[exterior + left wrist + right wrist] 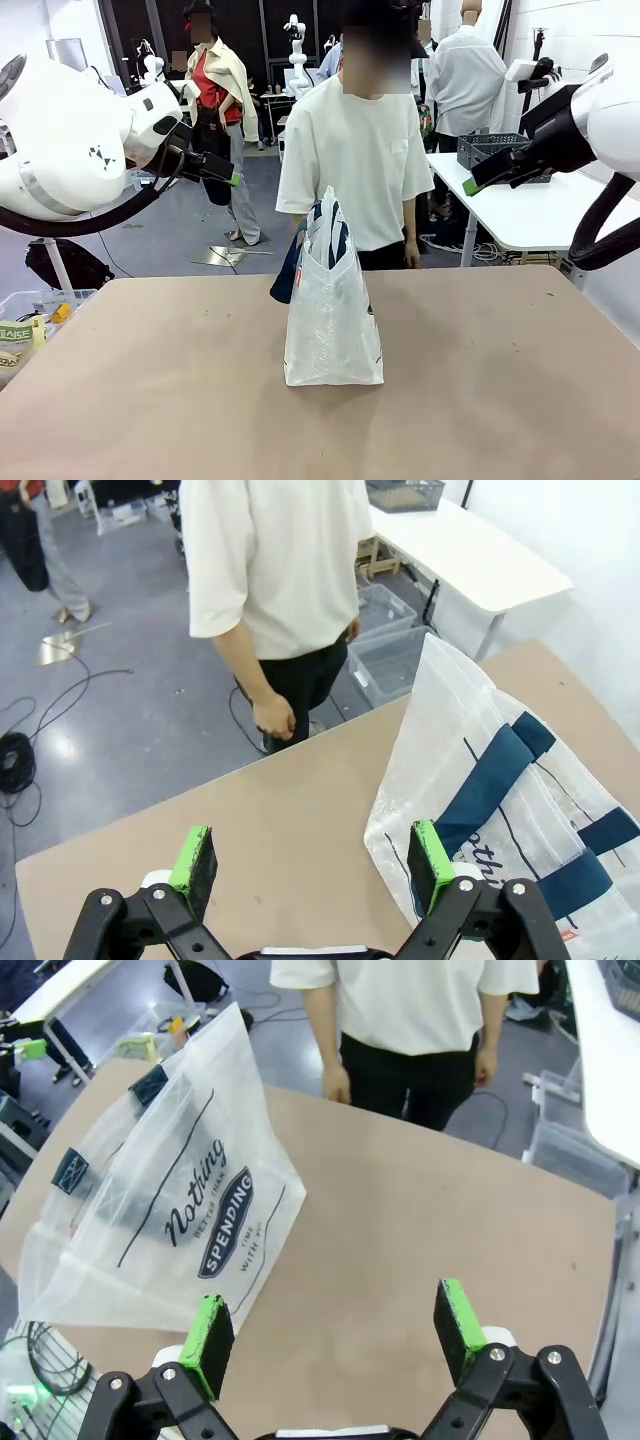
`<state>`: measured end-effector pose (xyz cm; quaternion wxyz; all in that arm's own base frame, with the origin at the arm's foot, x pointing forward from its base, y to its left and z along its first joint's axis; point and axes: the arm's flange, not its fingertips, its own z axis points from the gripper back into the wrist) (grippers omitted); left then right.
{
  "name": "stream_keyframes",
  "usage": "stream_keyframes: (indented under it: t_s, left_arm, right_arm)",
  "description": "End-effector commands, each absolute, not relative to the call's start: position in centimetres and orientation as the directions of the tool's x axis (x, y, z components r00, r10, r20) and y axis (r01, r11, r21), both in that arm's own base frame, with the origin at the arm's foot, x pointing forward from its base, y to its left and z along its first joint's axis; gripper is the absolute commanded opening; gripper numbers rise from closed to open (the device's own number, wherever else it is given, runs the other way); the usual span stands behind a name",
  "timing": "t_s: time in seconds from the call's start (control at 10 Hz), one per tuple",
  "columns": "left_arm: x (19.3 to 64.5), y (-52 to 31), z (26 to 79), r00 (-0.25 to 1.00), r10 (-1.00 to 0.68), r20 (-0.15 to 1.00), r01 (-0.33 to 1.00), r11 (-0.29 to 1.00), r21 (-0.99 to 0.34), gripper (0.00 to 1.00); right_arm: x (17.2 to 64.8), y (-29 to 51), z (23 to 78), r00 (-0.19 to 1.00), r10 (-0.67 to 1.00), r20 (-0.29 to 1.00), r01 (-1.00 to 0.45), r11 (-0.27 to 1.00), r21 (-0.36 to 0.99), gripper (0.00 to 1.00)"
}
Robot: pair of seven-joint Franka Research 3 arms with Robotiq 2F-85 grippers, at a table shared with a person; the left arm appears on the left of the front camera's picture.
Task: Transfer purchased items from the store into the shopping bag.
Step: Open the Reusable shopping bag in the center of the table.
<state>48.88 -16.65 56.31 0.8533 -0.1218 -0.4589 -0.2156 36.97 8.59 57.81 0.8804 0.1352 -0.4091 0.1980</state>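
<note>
Both released: left end effector [235, 180], right end effector [469, 186], high, flanking shopping bag [333, 320].

1. We are seeing a brown table [480, 400] filling the foreground.
2. A person [355, 150] in a white T-shirt is standing at the brown table's far edge.
3. A white table [540, 215] is standing past its far right corner.
4. Clear storage bins [385, 645] are sitting on the floor beyond its far edge.
5. A clear box of packets [25, 320] is resting beside its left edge.
</note>
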Motion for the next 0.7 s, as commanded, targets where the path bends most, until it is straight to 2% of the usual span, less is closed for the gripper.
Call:
stream_keyframes:
  t_s: [0.0, 0.2, 0.6]
  left_arm:
    - [48.8, -16.2, 56.4, 0.486, -0.248, 0.838, 0.472, 0.882, -0.013, 1.00]
    - [48.9, -16.6, 56.3, 0.487, -0.255, 0.836, 0.478, 0.878, -0.011, 1.00]
    - [52.7, -23.1, 58.0, 0.501, -0.320, 0.805, 0.568, 0.822, -0.027, 1.00]
  right_arm:
    - [36.7, 8.1, 58.1, 0.583, 0.224, 0.781, -0.457, 0.885, 0.087, 1.00]
    - [36.9, 8.4, 58.0, 0.585, 0.234, 0.777, -0.455, 0.887, 0.076, 1.00]
    - [39.1, 16.1, 60.1, 0.616, 0.313, 0.723, -0.520, 0.851, 0.075, 1.00]
